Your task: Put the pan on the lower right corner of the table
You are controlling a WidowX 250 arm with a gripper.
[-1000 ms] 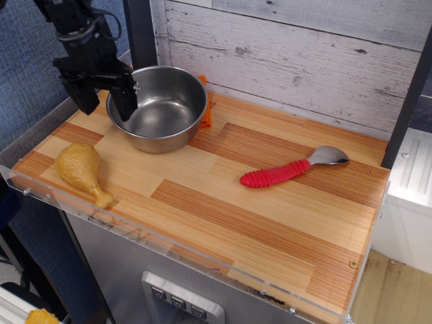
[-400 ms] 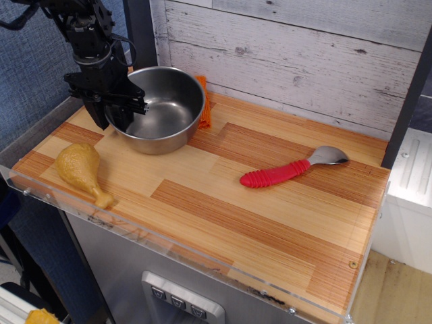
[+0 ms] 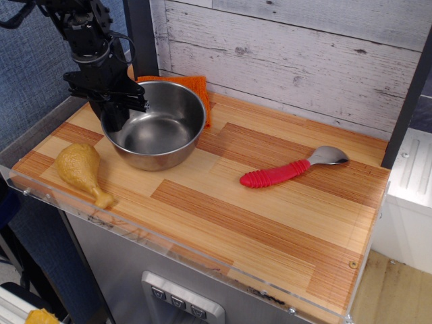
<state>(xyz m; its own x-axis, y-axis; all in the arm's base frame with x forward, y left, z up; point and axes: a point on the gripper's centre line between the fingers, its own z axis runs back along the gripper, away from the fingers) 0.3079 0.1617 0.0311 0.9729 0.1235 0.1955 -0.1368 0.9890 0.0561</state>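
The pan (image 3: pixel 160 128), a large shiny steel bowl, is at the back left of the wood-plank table (image 3: pixel 270 223). My gripper (image 3: pixel 116 113) comes down from the upper left and is shut on the pan's left rim, one finger inside and one outside. The pan appears shifted forward. The table's lower right corner lies far from the pan, at the front right.
An orange cloth (image 3: pixel 192 86) lies behind the pan by the wall. A yellow toy drumstick (image 3: pixel 79 169) lies at the front left. A red-handled spoon (image 3: pixel 290 170) lies at the right middle. A clear acrylic rim (image 3: pixel 169 251) edges the front.
My gripper came down over the pan's left rim and closed on it. The pan has shifted forward, uncovering more of the orange cloth.
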